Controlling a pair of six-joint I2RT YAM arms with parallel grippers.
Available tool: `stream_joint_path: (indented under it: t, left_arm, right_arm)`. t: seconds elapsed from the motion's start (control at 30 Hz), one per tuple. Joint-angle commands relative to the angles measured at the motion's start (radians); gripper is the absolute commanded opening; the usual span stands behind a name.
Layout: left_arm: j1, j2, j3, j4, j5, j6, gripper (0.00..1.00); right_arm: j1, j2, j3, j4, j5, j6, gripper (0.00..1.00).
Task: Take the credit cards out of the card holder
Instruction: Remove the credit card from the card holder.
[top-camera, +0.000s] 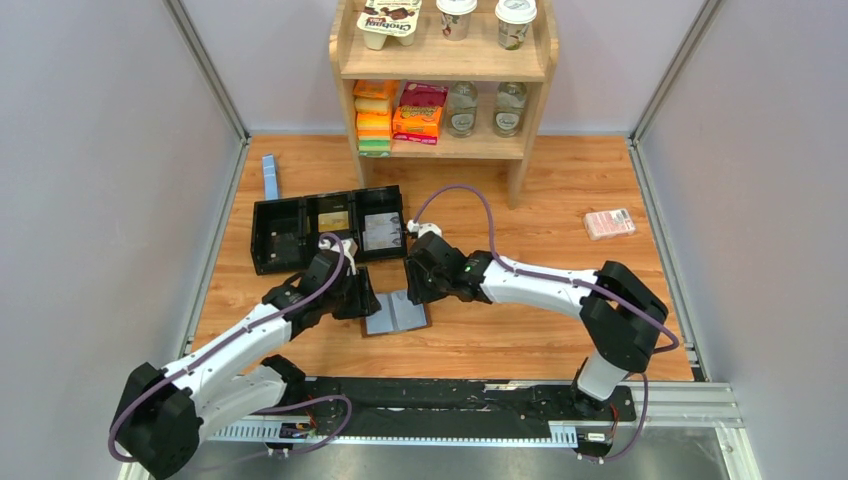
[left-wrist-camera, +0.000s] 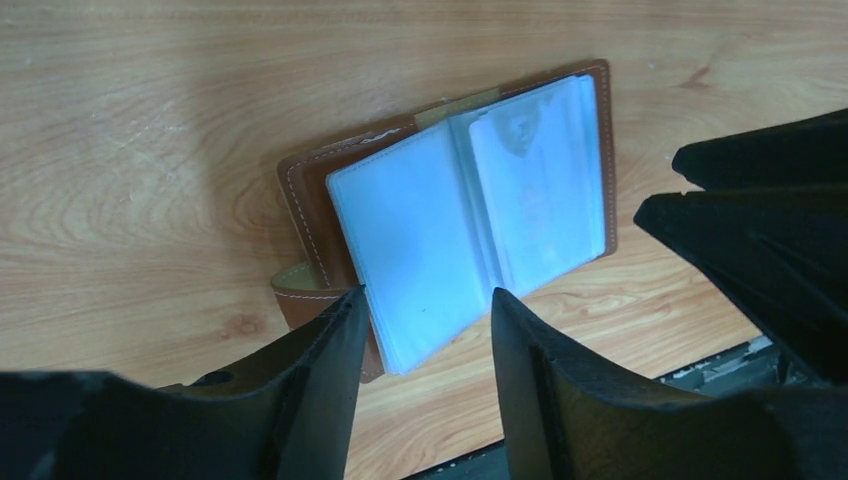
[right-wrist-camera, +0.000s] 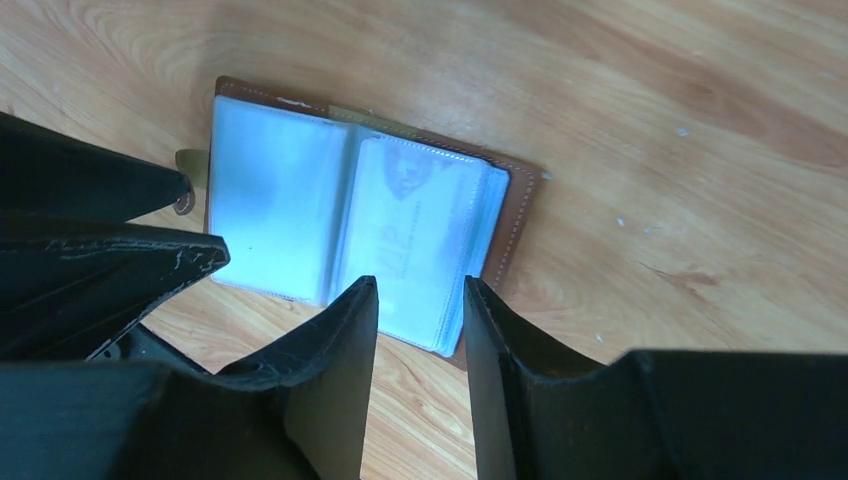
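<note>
Wood tabletop, grey walls; card holder splayed flat; left claw, right claw parted, empty.

The card holder is stitched leather with probably plastic, glossy sleeves.

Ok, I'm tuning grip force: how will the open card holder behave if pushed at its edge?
The card holder lies flat on smooth wood, so it would probably slide, not tip. Its stacked clear sleeves look thin and glossy: likely floppy and slippery.
</note>
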Motion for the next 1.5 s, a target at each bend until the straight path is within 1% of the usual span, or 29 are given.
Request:
stream_joint_path:
  t: [0.0, 0.27, 0.33, 0.47, 0.67, 0.83, 1.2, 1.37, 1.4, 1.47]
  left_arm:
    - [-0.004, 0.048, -0.011, 0.053, -0.012, -0.038, 0.55]
    - [-0.004, 0.146, -0.030, 0.070, -0.007, -0.053, 0.45]
    - [-0.004, 0.160, -0.037, 0.078, 0.004, -0.058, 0.36]
    - [-0.004, 0.165, -0.053, 0.081, 0.010, -0.068, 0.32]
    - [-0.004, 0.163, -0.068, 0.090, 0.019, -0.081, 0.30]
    - [-0.004, 0.163, -0.071, 0.090, 0.020, -0.082, 0.30]
    - [-0.004, 0.174, -0.071, 0.099, 0.030, -0.084, 0.29]
    - [-0.004, 0.189, -0.071, 0.107, 0.039, -0.087, 0.29]
    - [-0.004, 0.189, -0.071, 0.107, 0.040, -0.088, 0.29]
    - [-0.004, 0.191, -0.071, 0.111, 0.042, -0.088, 0.29]
  right_arm:
    - [0.026, 0.047, 0.016, 0.052, 0.011, 0.013, 0.39]
    - [0.032, 0.099, 0.025, 0.052, 0.019, 0.010, 0.39]
    - [0.032, 0.107, 0.025, 0.058, 0.012, 0.008, 0.39]
    - [0.037, 0.117, 0.028, 0.061, -0.004, 0.007, 0.39]
    - [0.043, 0.124, 0.043, 0.066, -0.018, -0.006, 0.39]
    - [0.049, 0.124, 0.050, 0.061, 0.006, -0.010, 0.40]
    - [0.049, 0.160, 0.062, 0.061, -0.018, -0.016, 0.40]
    - [0.049, 0.141, 0.062, 0.075, -0.052, -0.018, 0.39]
    - [0.049, 0.133, 0.063, 0.081, -0.093, -0.021, 0.39]
    - [0.051, 0.118, 0.063, 0.096, -0.127, -0.021, 0.39]
